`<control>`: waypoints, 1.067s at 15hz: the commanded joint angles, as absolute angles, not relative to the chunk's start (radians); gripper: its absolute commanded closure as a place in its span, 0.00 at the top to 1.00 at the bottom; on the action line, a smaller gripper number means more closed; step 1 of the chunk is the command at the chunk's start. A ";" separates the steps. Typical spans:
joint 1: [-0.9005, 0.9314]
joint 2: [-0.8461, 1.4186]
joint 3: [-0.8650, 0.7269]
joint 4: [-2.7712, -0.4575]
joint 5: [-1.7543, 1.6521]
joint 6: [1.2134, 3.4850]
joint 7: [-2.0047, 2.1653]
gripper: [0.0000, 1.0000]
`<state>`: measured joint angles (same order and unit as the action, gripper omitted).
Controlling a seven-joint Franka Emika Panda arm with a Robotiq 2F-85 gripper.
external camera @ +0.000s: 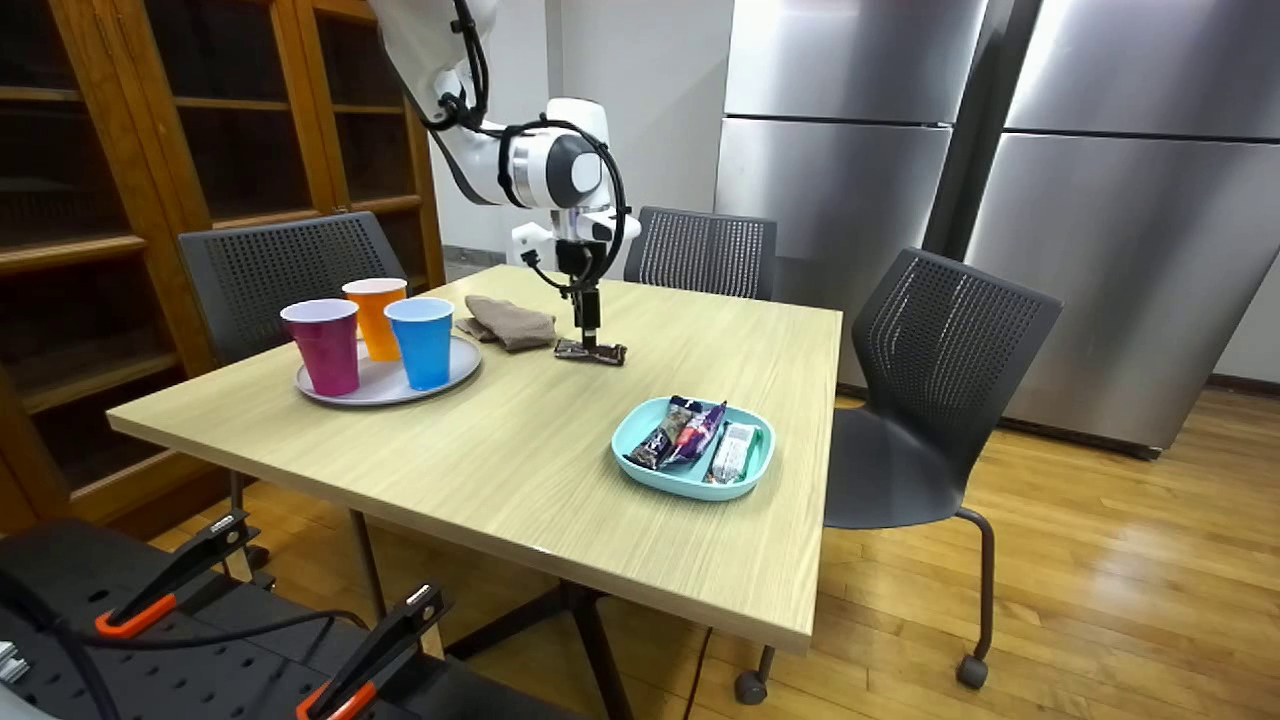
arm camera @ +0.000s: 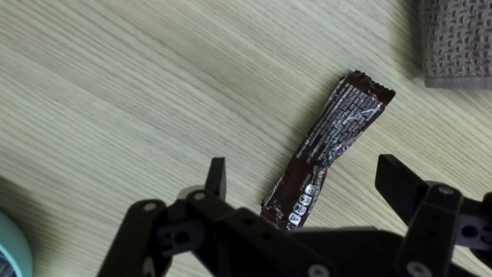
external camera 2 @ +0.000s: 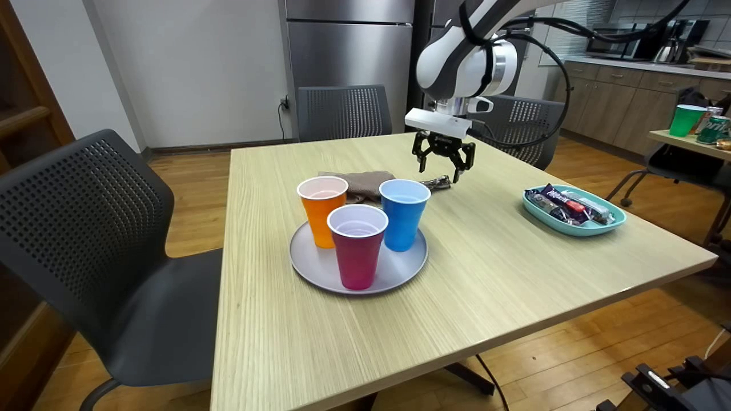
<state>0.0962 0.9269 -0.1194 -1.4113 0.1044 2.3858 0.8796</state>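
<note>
Pale wood-grain counter [external camera: 560, 440]. One dark wrapped bar [arm camera: 324, 150] on counter, right of centre in wrist view; long axis slants lower centre to upper right. Four white icons [arm camera: 305, 199] on wrapper, fine print [arm camera: 351, 105] illegible. Gripper [arm camera: 301, 169] spread wide, bar showing between fingers [arm camera: 399, 184]. Three cups [external camera 2: 358, 257] on one plate [external camera 2: 409, 268]; one cloth [external camera: 515, 325]; three snacks [external camera: 692, 435] in one tray [external camera: 690, 490].

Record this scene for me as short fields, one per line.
gripper: open, jaws to either side of the bar in the wrist view
held: nothing
bar: dark wrapper, lying on the table
cloth: near the bar, not touching it
plate: orange cup, purple cup, blue cup, all upright
tray: three wrapped snacks
</note>
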 commanded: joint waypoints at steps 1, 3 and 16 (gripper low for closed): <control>0.107 0.967 -0.136 -1.350 0.107 2.349 0.939 1.00; 0.106 0.981 -0.137 -1.338 0.107 2.346 0.953 1.00; 0.104 1.034 -0.140 -1.275 0.099 2.307 0.997 1.00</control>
